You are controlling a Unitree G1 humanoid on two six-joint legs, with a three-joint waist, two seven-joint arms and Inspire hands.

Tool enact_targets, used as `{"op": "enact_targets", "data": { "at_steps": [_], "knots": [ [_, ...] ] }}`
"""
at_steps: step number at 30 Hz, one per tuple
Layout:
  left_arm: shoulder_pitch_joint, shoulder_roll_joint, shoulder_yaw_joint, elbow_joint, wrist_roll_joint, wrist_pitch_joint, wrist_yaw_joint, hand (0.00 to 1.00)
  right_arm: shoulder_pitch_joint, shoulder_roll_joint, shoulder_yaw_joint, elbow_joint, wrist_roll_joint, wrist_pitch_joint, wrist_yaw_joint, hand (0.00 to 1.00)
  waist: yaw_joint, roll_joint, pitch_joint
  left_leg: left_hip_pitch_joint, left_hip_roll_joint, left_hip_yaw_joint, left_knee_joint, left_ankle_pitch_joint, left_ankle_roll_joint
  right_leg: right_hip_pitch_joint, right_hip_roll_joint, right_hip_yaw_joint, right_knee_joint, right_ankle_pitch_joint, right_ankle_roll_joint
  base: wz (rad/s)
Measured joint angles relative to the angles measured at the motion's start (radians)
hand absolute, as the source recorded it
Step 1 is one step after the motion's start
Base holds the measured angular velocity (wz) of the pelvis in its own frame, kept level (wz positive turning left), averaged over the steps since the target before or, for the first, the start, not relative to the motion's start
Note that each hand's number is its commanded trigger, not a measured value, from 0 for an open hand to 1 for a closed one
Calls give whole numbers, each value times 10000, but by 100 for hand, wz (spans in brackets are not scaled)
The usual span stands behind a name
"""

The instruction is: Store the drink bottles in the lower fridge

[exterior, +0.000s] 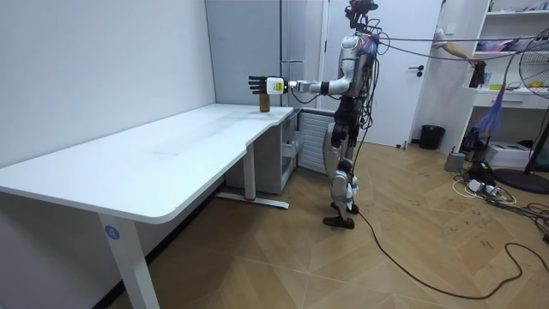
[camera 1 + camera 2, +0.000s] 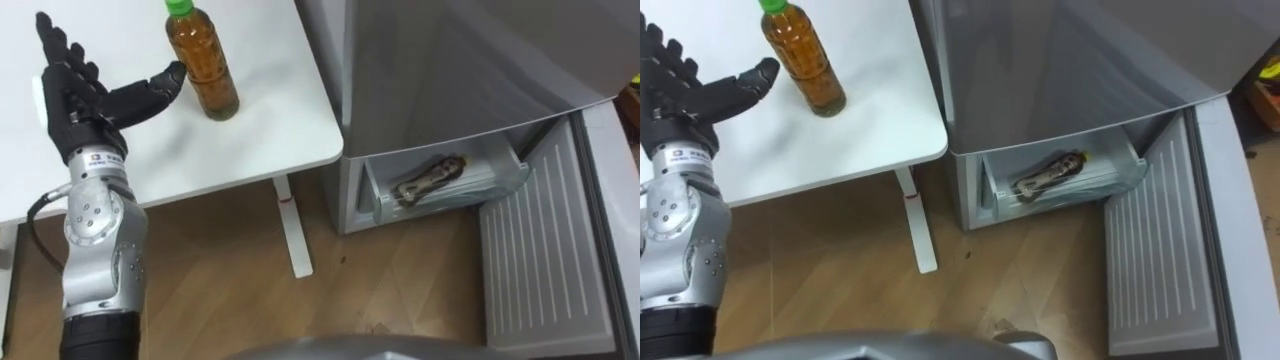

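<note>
A: Left hand?

B: The left hand (image 2: pixel 85 95) is at 9 o'clock in the left eye view, above the white desk (image 2: pixel 270 120). It is wide open, with the fingers straight and pointing to 12 and the thumb stuck out toward 2. It holds nothing.

A: The drink?

B: A tea bottle (image 2: pixel 203 65) with amber liquid and a green cap stands upright on the desk, at 2 o'clock from the hand. The thumb tip is right at the bottle's side. I can't tell if it touches. Nothing is curled round it.

A: Where on the desk?

B: Near the desk's right edge, back from the rounded corner at 5 o'clock of it.

A: Fridge?

B: The grey fridge (image 2: pixel 450 80) is just beside the desk, at 3 o'clock from the bottle. Its lower drawer (image 2: pixel 375 195) is pulled out, at 4 o'clock from the bottle. A dark bottle (image 2: pixel 430 178) lies on its side in it. The lower door (image 2: pixel 545 250) is swung open at 4 o'clock of the view, with its ribbed inner face up. Wood floor (image 2: pixel 230 270) lies below.

A: Room view?

B: The robot stands upright at the desk's far end, next to the fridge, with its left arm stretched level over the desk toward the room view's left. The hand (image 1: pixel 256 84) is open there too, beside the bottle (image 1: pixel 264 103).
</note>
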Motion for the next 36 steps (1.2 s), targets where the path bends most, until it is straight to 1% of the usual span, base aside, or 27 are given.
{"op": "enact_targets", "data": {
  "at_steps": [3, 4, 5, 7, 8, 11, 14, 15, 16, 18, 19, 21, 22, 24, 28, 33, 36],
  "knots": [
    [-41, 11, -3, 273, -182, 192, -1, 0, 66, 0, 5, -51, -18, 272, -12, 0, -95, 5, -6, -87, 1, -2, 34, -1, 1, -31, 4, 55, 6, 0, 0, 0],
    [-140, 11, -7, 350, -217, 332, -1, 0, 75, 2, 6, -95, -18, 381, -8, 0, -103, 8, -9, -162, 3, -3, 82, -2, 2, -99, 4, 57, 19, 0, -1, 0],
    [-230, 11, -6, 402, -256, 401, -1, 0, 72, 2, 6, -93, -23, 403, -7, 0, -104, 8, -9, -196, 4, -3, 109, -2, 2, -140, 5, 64, 31, 0, -1, 0],
    [-655, 16, 36, 680, -504, 555, 0, 0, 87, 2, -3, -93, -224, 588, 9, 0, -91, -1, -11, -288, 11, 8, 173, 0, 3, -213, 11, 131, 92, 6, -10, -3],
    [-744, 16, 37, 759, -561, 572, 0, 0, 83, 2, -2, -93, -325, 623, 21, 0, -85, -1, -11, -281, 17, 13, 176, 0, 3, -233, 16, 178, 139, 6, -10, -8],
    [-1126, 72, 35, 923, -558, 883, -8, 0, 117, 5, 0, -215, -595, 824, 168, 0, -97, -20, -26, -254, 21, 21, 171, 0, 3, -219, 39, 281, 163, 6, -10, -9],
    [-1187, 168, 41, 923, -555, 1004, -26, 0, 201, 9, -3, -307, -868, 846, 279, 0, -93, -13, -31, -142, 32, 31, 149, -2, 2, -199, 74, 436, 165, 10, -18, -11],
    [-1197, 231, 97, 923, -546, 1102, -28, 0, 247, 12, -6, -377, -983, 922, 321, 0, -107, -5, -40, -101, 38, 31, 114, -3, 0, -168, 93, 468, 166, 15, -27, -11],
    [-1242, 233, 235, 930, -558, 1159, -36, 0, 290, 19, -42, -418, -1042, 953, 359, 0, -145, -2, -40, -86, 40, 26, 105, -3, 0, -137, 101, 486, 167, 16, -29, -8],
    [-1360, 257, 434, 1030, -582, 1161, -112, 0, 380, 49, -159, -461, -1105, 964, 394, 0, -163, 2, -40, -17, 42, 25, 93, -3, -1, -119, 106, 495, 174, 17, -31, -3],
    [-1376, 324, 449, 1038, -581, 1161, -114, 0, 433, 56, -236, -466, -1134, 999, 475, 0, -177, 12, -31, 20, 43, 18, 81, -3, -1, -119, 108, 493, 174, 18, -33, -4],
    [-1382, 401, 453, 1061, -572, 1163, -145, 0, 481, 61, -311, -463, -1256, 1045, 565, 0, -252, 16, -33, 59, 39, 10, -10, -6, -1, -49, 107, 493, 169, 17, -33, 0],
    [-1421, 468, 451, 1197, -569, 1163, -159, 0, 485, 62, -333, -458, -1395, 1046, 573, 0, -355, 29, -31, 94, 35, 3, -16, -7, 1, 26, 104, 492, 165, 18, -33, 0],
    [-1514, 584, 446, 1511, -569, 1175, -186, 0, 482, 68, -347, -467, -1549, 1033, 575, 0, -440, 49, -23, 163, 35, 19, -31, -8, 2, 72, 110, 492, 165, 18, -32, -2],
    [-1643, 616, 431, 1743, -586, 1254, -215, 0, 486, 82, -520, -477, -1642, 1038, 577, 0, -639, 101, -14, 197, 38, 67, -41, -16, 1, 20, 115, 540, 163, 18, -33, -4],
    [-1908, 627, 432, 2106, -576, 1254, -360, 0, 495, 81, -603, -456, -1636, 1039, 582, 0, -656, 162, -15, 242, 38, 102, -34, -15, 2, 19, 131, 639, 161, 18, -33, -6],
    [-1985, 665, 430, 2117, -590, 1254, -386, 0, 493, 72, -603, -458, -1635, 1039, 584, 0, -664, 192, -31, 239, 35, 101, -41, -16, 2, 24, 135, 638, 160, 18, -32, -4]
  ]
}}
